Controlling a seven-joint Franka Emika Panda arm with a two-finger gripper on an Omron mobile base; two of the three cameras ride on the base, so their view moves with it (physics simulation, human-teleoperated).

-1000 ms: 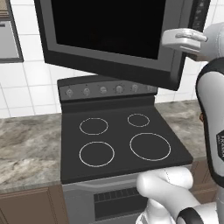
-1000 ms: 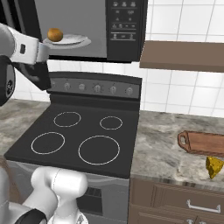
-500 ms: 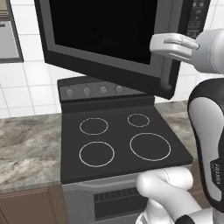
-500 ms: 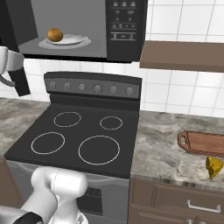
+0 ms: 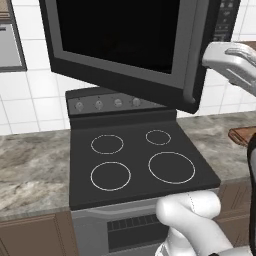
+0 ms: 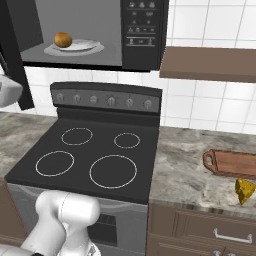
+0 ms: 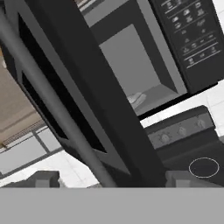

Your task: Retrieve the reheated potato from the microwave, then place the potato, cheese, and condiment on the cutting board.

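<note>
Swung wide since before, the microwave (image 6: 75, 32) door (image 5: 125, 47) stands open; gripper (image 7: 109, 179) spread empty beside it; potato (image 6: 63, 39) still inside.

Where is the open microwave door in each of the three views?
Left base view: the microwave door fills the upper centre, its dark glass towards the camera.
Right base view: the door is a dark strip along the left edge.
Hand view: the door crosses diagonally from the upper left to the bottom centre.
Shared landmark: the stove's knob row, below the door.
</note>
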